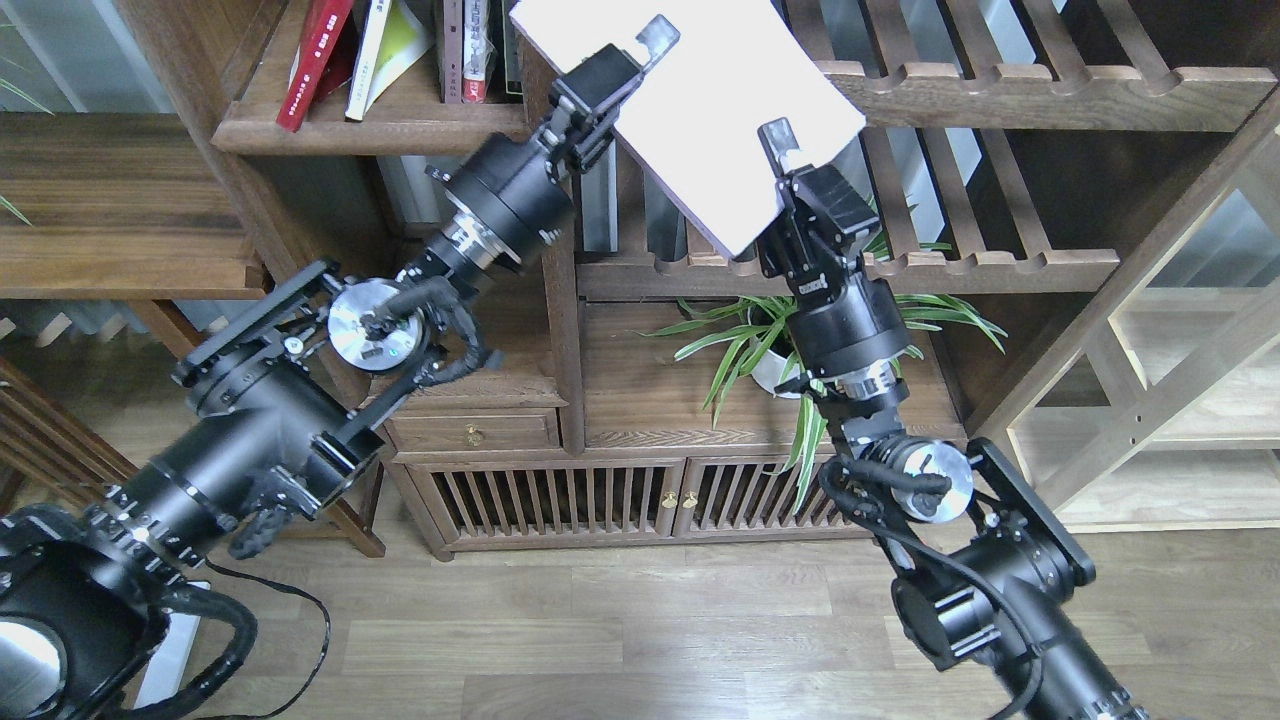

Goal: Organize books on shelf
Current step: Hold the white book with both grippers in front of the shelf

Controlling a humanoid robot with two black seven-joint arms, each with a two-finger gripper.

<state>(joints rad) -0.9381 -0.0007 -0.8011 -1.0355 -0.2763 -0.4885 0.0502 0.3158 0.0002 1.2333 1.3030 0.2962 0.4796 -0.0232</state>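
Both arms hold the white book [700,110] in the air, tilted, in front of the slatted rack [1000,90]. The left gripper [640,52] is clamped on its left edge and the right gripper [782,150] is clamped on its lower right edge. On the shelf [380,125] at the upper left, the red book [315,60] and the yellow-green book [385,50] lean to the right, beside thin volumes [470,50] that stand upright
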